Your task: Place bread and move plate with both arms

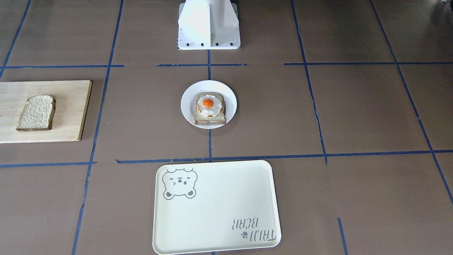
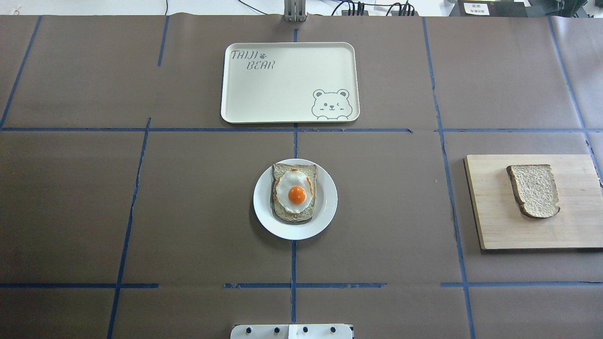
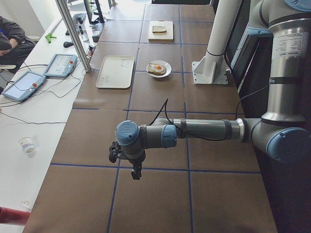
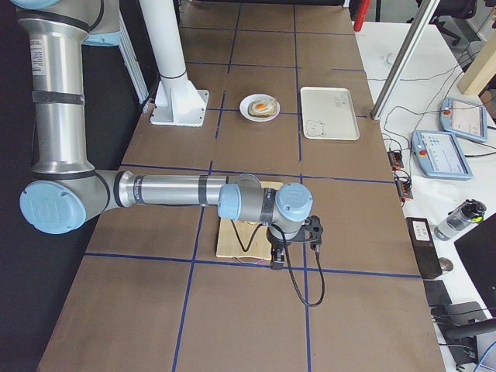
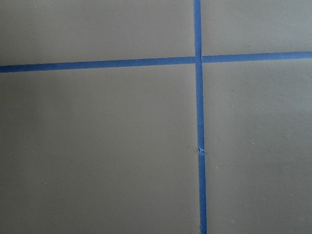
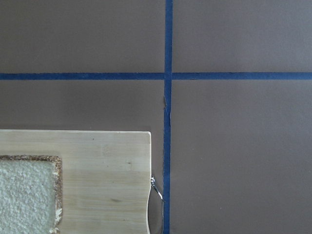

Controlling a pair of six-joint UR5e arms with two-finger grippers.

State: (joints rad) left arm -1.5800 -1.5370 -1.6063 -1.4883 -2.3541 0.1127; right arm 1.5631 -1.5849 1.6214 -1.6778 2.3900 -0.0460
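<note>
The plain bread lies on a wooden board at the table's right end; it also shows in the front view and the right wrist view. The white plate sits at the table's centre and carries a slice with a fried egg. My left gripper hangs over bare table far from the plate. My right gripper hangs over the board's outer edge. Both show only in the side views, so I cannot tell whether they are open or shut.
A cream tray with a bear drawing lies beyond the plate, on the operators' side. The white pedestal stands on the robot's side. Blue tape lines cross the brown table. Tablets and cables lie past the table's far edge.
</note>
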